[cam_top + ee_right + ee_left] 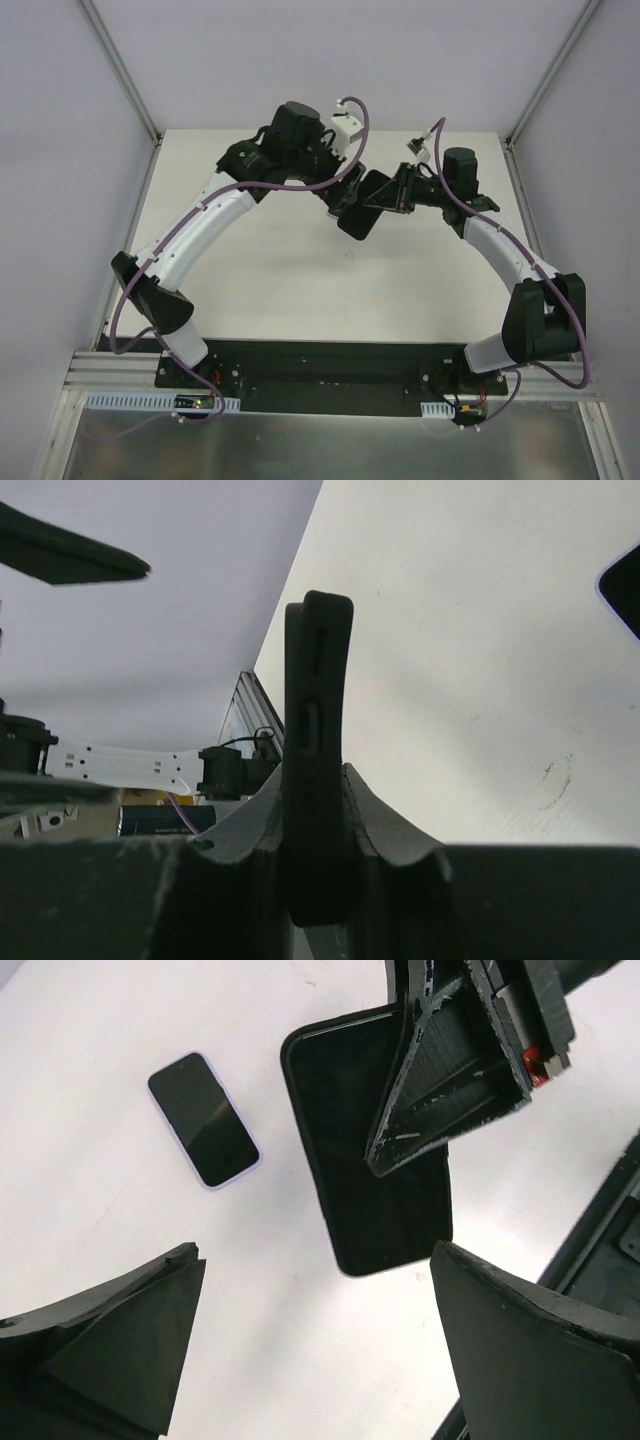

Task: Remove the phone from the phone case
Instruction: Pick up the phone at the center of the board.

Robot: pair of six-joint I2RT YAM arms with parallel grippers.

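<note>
In the left wrist view the phone [203, 1120], dark-screened with a lilac rim, lies flat on the white table [90, 1190], apart from the case. The black phone case [372, 1195] hangs above the table, pinched near one end by my right gripper [315, 775], which is shut on it. In the right wrist view the case [318, 680] stands edge-on between the fingers, its button cut-out showing. My left gripper [318, 1260] is open, its fingers wide apart just short of the case's free end, with only bare table between them. From above, both grippers meet at the case [362, 210] over the table's far middle.
The left gripper's finger [60, 555] shows as a dark blade at the top left of the right wrist view. Grey walls and aluminium posts [125, 75] close in the table on three sides. A small scuff [555, 780] marks the tabletop.
</note>
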